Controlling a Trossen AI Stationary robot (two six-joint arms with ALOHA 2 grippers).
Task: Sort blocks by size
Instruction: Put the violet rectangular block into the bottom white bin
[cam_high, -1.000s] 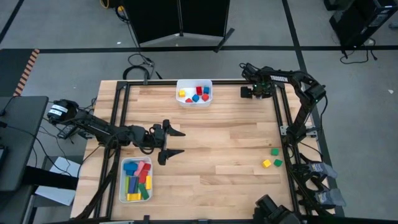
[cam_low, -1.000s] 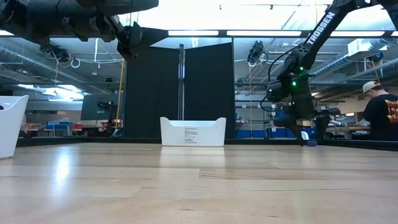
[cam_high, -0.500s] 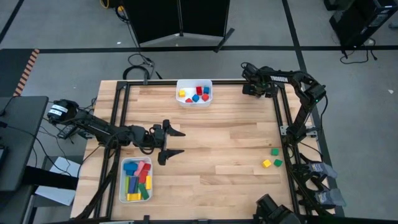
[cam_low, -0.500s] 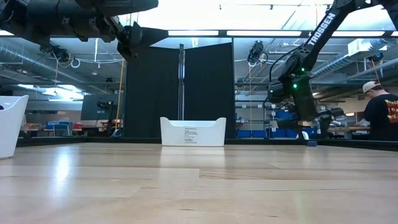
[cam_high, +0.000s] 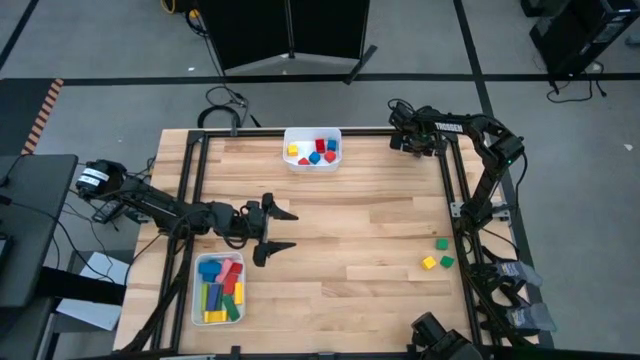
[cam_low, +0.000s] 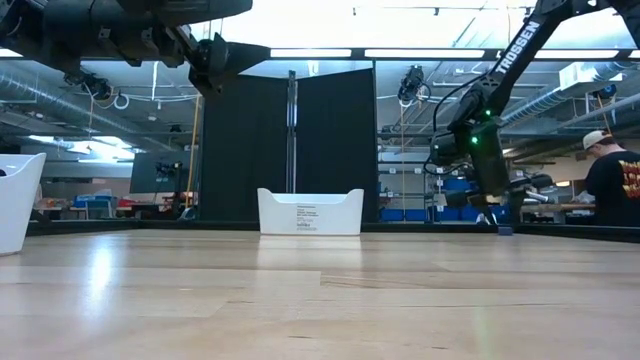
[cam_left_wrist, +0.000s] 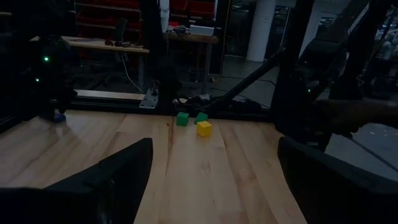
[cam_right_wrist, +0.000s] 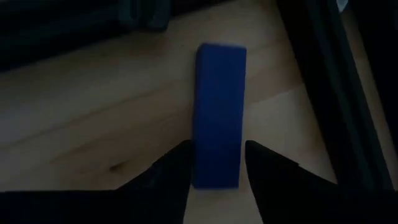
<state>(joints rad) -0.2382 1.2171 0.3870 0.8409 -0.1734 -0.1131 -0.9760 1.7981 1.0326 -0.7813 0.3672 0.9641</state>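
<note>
From above, the left gripper (cam_high: 283, 229) hung with fingers spread over open wood left of centre, the tray of small blocks (cam_high: 312, 136) sat at the table's top edge and the tray of long bars (cam_high: 199, 298) at lower left, three loose cubes (cam_high: 437, 255) lay by the right edge, and the right gripper (cam_high: 398, 140) reached into the top right corner against the frame rail.

In the low view the floor-level wood lay bare up to the far tray (cam_low: 309, 212), with the right arm (cam_low: 478, 150) down at right.

In the left wrist view the cubes (cam_left_wrist: 193, 122) sat ahead near the rail, while the right wrist view showed the two fingers (cam_right_wrist: 171, 168) closing on the sides of a blue bar (cam_right_wrist: 218, 112) lying flat beside the dark rail.
</note>
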